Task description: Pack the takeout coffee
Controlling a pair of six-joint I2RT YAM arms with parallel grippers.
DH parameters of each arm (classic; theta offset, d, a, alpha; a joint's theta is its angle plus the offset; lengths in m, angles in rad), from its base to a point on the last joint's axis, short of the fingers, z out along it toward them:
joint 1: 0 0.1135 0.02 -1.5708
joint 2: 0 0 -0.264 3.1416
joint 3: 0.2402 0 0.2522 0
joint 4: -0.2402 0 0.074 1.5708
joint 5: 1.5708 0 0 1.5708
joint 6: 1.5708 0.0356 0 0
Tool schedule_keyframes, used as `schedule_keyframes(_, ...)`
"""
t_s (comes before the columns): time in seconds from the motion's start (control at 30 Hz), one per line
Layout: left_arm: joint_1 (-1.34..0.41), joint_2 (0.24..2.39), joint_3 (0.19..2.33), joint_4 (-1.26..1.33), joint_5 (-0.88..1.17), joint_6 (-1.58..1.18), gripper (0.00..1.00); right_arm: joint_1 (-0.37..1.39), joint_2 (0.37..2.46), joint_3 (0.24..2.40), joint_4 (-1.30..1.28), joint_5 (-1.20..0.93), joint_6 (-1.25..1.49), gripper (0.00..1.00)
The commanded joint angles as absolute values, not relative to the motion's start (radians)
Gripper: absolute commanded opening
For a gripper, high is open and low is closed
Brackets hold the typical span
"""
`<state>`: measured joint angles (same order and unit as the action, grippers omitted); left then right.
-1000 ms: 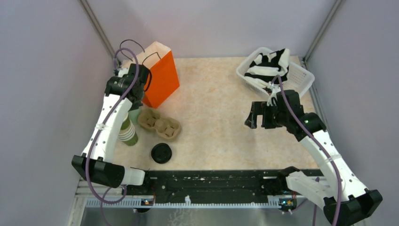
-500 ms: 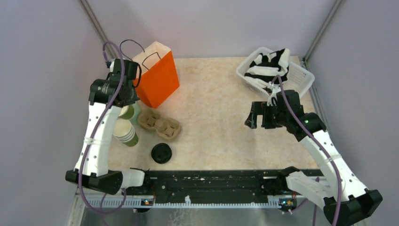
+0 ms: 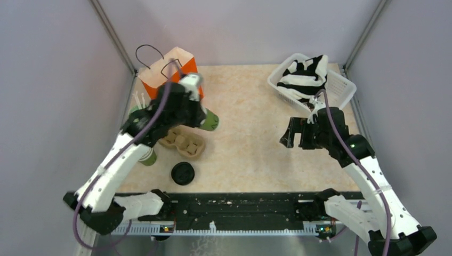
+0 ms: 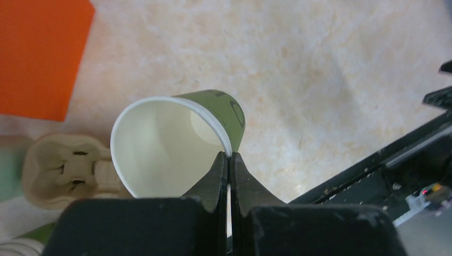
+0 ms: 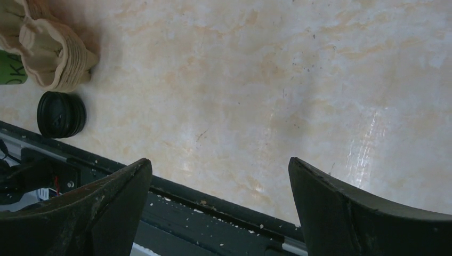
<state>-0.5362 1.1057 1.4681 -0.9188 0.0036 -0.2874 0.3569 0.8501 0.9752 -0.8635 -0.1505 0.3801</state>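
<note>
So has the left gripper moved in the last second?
Yes. The left gripper swung right, from the left side of the orange bag to its front right corner, shut on a lidless green cup.

On the table, at 10 o'clock: bag. At the bag's 6 o'clock: cup carrier. At the carrier's 8 o'clock, cup stack; at its 6 o'clock, lid stack; at its 1 o'clock, lidless cup in the left pincer. At the table's 2 o'clock: basket.

Bright, even overhead light, soft shadows. Glare streaks the beige marbled counter toward its near edge; close foregrounds blur.
</note>
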Motion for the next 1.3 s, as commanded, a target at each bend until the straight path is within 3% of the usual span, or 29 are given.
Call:
schedule_keyframes(0.0, -0.799, 1.323, 1.463, -0.833, -0.289, -0.248, 0.00, 0.353, 0.800, 0.993, -0.899, -0.095, 0.421, 0.99)
schedule_keyframes(0.4, -1.020, 1.856, 1.729, -0.788, -0.355, -0.252, 0.00, 0.353, 0.660, 1.109, -1.105, 0.094, 0.491, 0.99)
schedule_keyframes(0.8, -1.143, 2.060, 1.905, -0.874, -0.351, -0.240, 0.00, 0.353, 0.576, 1.168, -1.205, 0.156, 0.517, 0.99)
schedule_keyframes(1.07, -1.144, 2.002, 1.960, -0.974, -0.366, -0.295, 0.58, 0.352, 0.574, 1.154, -1.188, 0.136, 0.506, 0.99)
schedule_keyframes(1.27, -1.130, 1.768, 1.848, -1.081, -0.356, -0.407, 0.82, 0.352, 0.579, 1.119, -1.149, 0.107, 0.492, 0.99)
